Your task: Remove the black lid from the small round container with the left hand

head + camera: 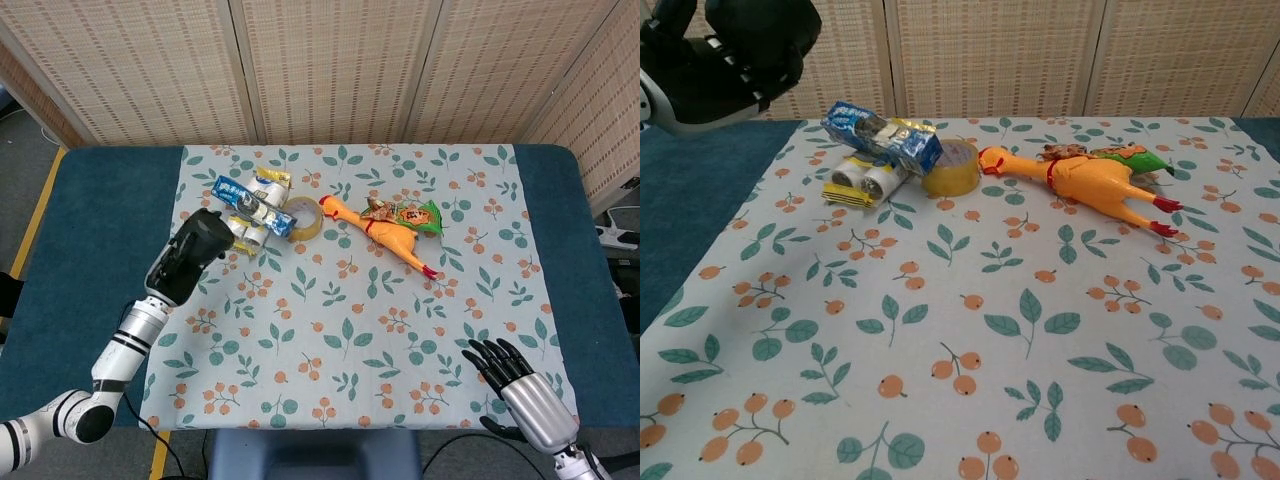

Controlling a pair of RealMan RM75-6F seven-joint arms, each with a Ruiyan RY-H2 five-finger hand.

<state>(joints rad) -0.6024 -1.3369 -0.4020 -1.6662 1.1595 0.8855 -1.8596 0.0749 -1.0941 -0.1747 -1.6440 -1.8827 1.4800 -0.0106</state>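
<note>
My left hand [183, 265] hangs above the cloth's left part, just in front of the snack packs. It grips a black round object [207, 230], the small round container with its lid; I cannot tell lid from body. In the chest view the same left hand [702, 72] is at the top left corner, raised well above the table, with the black round object [765, 25] in its fingers. My right hand [527, 397] hovers above the near right edge of the table, fingers spread and holding nothing. The chest view does not show it.
At the back of the floral cloth [350, 340] lie a blue snack packet [245, 197], a yellow pack of small cans [243, 236], a tape roll [305, 218], a rubber chicken [385, 232] and a green packet [412, 214]. Blue table surface [90, 220] flanks the cloth.
</note>
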